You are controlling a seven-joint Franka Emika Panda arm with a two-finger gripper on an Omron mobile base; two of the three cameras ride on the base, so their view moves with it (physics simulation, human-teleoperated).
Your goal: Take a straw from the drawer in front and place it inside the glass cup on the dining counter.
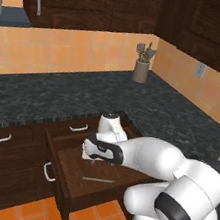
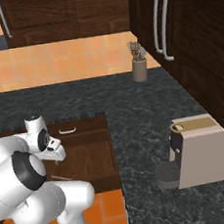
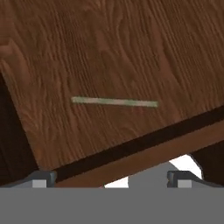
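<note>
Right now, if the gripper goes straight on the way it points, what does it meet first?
Probably the drawer floor, beside the straw. The open gripper points down into the drawer, with the straw lying flat ahead of its fingertips; depth is unclear.

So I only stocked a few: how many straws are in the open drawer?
1. A single straw lies flat on the floor of the drawer, toward its front, apart from the walls. The arm hides part of the drawer, so more may be hidden.

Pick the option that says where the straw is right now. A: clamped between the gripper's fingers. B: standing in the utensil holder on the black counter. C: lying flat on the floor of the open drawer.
C: the straw lies flat on the drawer floor, below the open gripper, untouched.
</note>
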